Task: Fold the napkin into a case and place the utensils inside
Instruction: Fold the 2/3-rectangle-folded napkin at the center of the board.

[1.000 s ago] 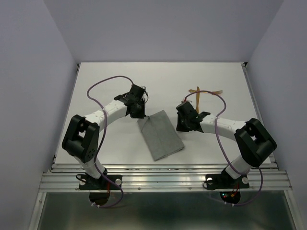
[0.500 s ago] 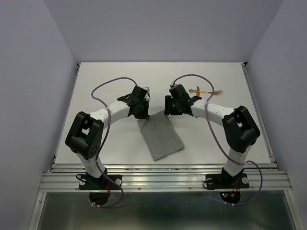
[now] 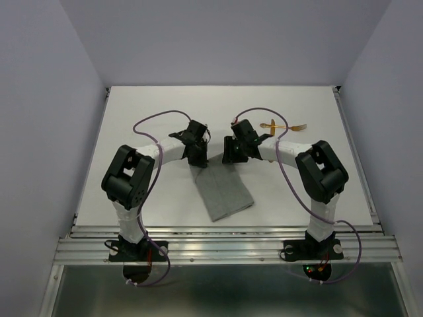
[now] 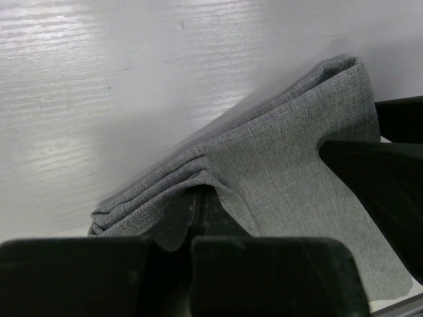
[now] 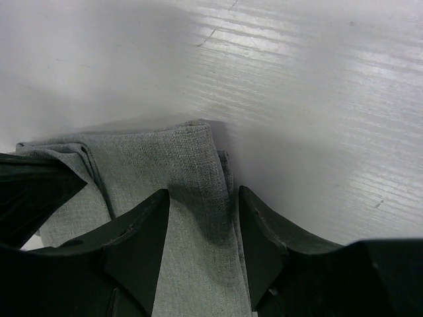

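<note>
right gripper [image 3: 228, 153] now at case [image 3: 223, 187]

Both arms bent inward at the elbows, wrists meeting over the far end of the napkin [image 3: 223, 187]. Left gripper [image 3: 196, 158] at its far left corner, fingers pinched onto a fold of cloth. Right gripper [image 3: 228, 156] at the far right corner, fingers spread, straddling the edge.

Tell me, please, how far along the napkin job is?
Done: the napkin lies folded into a narrow oblong. In hand: both grippers are at its far end, the left gripper pinching one corner's layers, the right gripper open astride the other corner. Left: the utensils lie on the table, not yet inside.
</note>
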